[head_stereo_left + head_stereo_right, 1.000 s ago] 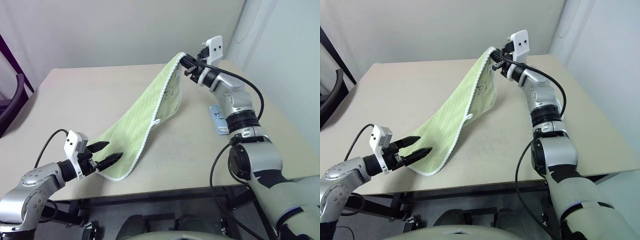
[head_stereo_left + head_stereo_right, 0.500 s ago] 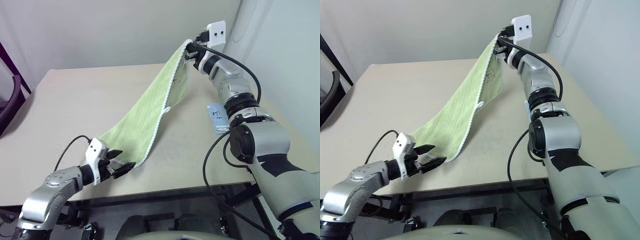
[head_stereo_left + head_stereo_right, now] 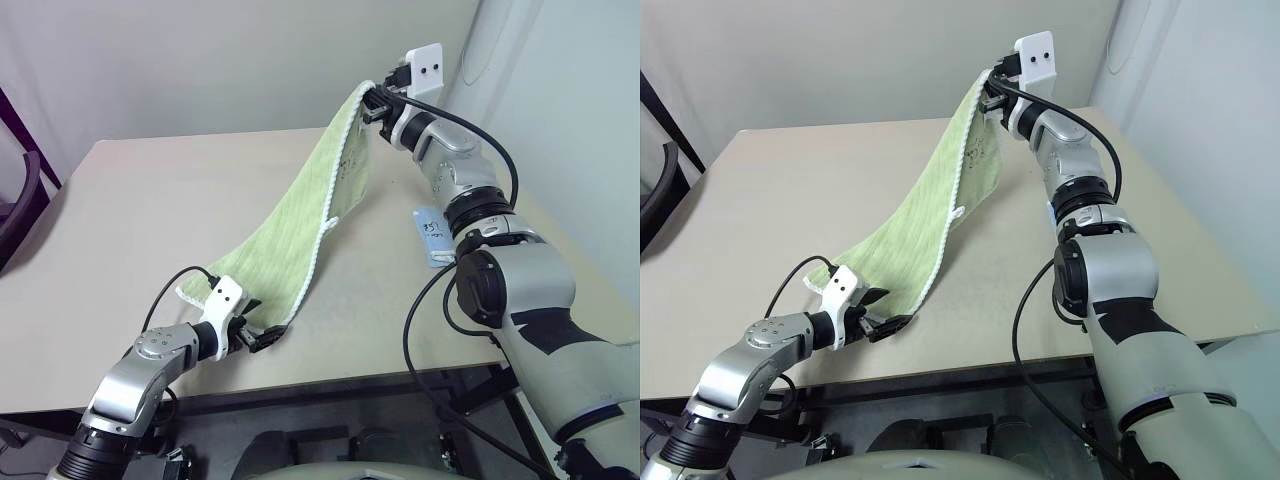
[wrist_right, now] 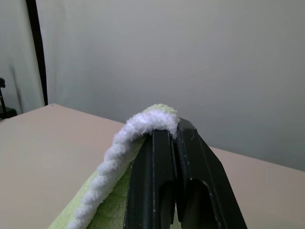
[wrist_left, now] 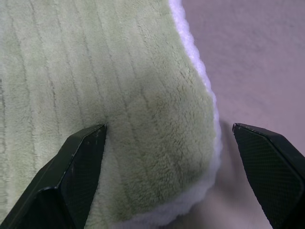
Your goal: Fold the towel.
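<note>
One towel (image 3: 300, 215): my right gripper (image 3: 372, 103) is pinching its raised corner; my left gripper (image 5: 167, 162), wide, is straddling its 7-o'clock table-edge corner.

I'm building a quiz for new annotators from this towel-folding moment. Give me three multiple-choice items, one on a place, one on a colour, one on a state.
1. Where is the towel's low end?
A. On the table near the front edge
B. On the floor
C. Over a chair

2. What colour is the towel's edging?
A. Black
B. White
C. Red

3. How do the grippers stand?
A. Both open
B. Both shut on the towel
C. Right gripper shut on the towel, left gripper open

Key: 1 A, that end rests on the tabletop; 2 B, white stitching borders the green; 3 C, one corner pinched high, left fingers apart around the low corner.
</note>
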Motion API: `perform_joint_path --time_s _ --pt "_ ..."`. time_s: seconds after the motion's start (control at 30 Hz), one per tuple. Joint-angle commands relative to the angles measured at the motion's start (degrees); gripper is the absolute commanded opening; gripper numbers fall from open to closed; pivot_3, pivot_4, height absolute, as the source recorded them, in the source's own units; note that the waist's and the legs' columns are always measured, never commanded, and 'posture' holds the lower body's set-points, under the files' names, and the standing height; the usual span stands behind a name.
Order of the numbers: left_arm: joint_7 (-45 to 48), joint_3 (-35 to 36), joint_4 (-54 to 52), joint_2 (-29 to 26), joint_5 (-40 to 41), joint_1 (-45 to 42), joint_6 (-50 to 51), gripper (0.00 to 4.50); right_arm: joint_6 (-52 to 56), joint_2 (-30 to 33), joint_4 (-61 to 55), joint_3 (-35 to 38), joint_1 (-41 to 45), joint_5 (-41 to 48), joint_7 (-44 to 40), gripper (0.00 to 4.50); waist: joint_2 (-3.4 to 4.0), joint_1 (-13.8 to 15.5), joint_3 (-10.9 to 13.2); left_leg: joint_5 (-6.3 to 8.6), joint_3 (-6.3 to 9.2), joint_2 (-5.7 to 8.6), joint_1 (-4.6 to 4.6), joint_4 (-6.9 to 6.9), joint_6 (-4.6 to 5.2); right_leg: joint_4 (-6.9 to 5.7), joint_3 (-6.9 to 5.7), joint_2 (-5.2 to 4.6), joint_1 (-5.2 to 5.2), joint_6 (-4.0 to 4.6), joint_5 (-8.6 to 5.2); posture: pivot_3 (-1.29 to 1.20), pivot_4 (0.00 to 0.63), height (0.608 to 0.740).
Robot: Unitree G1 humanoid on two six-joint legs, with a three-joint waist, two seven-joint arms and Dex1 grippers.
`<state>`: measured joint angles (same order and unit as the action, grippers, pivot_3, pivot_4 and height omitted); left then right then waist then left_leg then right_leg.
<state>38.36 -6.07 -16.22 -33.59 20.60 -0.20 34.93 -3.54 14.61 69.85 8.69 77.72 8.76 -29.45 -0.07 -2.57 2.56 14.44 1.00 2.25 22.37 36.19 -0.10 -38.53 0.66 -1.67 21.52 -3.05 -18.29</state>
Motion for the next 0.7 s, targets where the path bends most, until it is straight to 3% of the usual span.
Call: perform_joint_path --time_s 0.03,0.17,0.23,0.37,0.6,0.67,0.7 --pt "0.55 -1.39 -0.36 -0.39 -1.79 -0.61 -0.90 4.50 -1.15 0.55 -2.47 0.64 0.81 -0.10 0.46 0.01 0.00 0.02 0.00 0.00 0.00 0.00 0.00 0.00 0.00 0.00 0.00 0.00 0.01 0.00 0.00 0.00 0.000 0.740" --pt "1.24 -3.80 1.12 -0.85 -4.65 -1.13 -1.92 4.50 -0.67 1.02 -2.36 1.24 0.56 0.18 1.00 0.01 0.02 0.11 -0.01 0.00 0.00 0.00 0.00 -0.01 0.00 0.00 0.00 0.00 0.00 0.00 0.00 0.00 0.000 0.740" --pt "0.97 -4.48 1.98 -1.07 -6.10 -1.72 -1.75 4.11 -0.64 1.25 -2.47 1.36 0.41 0.22 1.12 0.00 0.02 0.18 -0.01 0.00 0.00 0.00 0.00 0.01 0.00 0.00 0.00 -0.01 -0.02 0.00 0.00 0.00 0.000 0.740" --pt "2.55 -5.18 2.79 -2.35 -7.34 -1.70 -2.22 2.96 -0.54 1.55 -2.39 1.56 0.26 0.00 1.51 0.00 0.06 0.06 -0.04 0.00 0.00 0.00 -0.04 0.02 0.00 0.00 0.00 -0.01 -0.07 0.00 0.00 0.00 0.000 0.740" --pt "3.70 -4.81 3.61 -3.10 -8.38 -1.43 -3.08 0.57 -0.60 2.09 -2.48 1.56 -0.07 -0.11 2.00 0.00 0.18 0.00 -0.11 0.00 0.00 0.00 -0.06 0.01 0.00 -0.04 0.00 0.00 -0.05 0.00 0.00 0.00 0.000 0.740" --pt "4.35 -3.92 3.20 -3.55 -7.72 -1.16 -2.97 0.02 -0.57 2.35 -2.37 1.35 -0.33 -0.38 2.19 0.00 0.18 -0.02 -0.11 0.00 0.00 0.00 -0.07 0.01 0.00 -0.04 0.01 0.00 -0.06 0.00 0.00 0.00 0.000 0.740" --pt "4.82 -2.83 2.91 -3.72 -6.75 -1.04 -2.81 0.02 -0.55 2.47 -2.27 1.19 -0.51 -0.60 2.29 0.00 0.18 -0.02 -0.11 0.00 0.00 0.00 -0.07 0.01 0.00 -0.04 0.01 0.00 -0.06 0.00 0.00 0.00 0.000 0.740"
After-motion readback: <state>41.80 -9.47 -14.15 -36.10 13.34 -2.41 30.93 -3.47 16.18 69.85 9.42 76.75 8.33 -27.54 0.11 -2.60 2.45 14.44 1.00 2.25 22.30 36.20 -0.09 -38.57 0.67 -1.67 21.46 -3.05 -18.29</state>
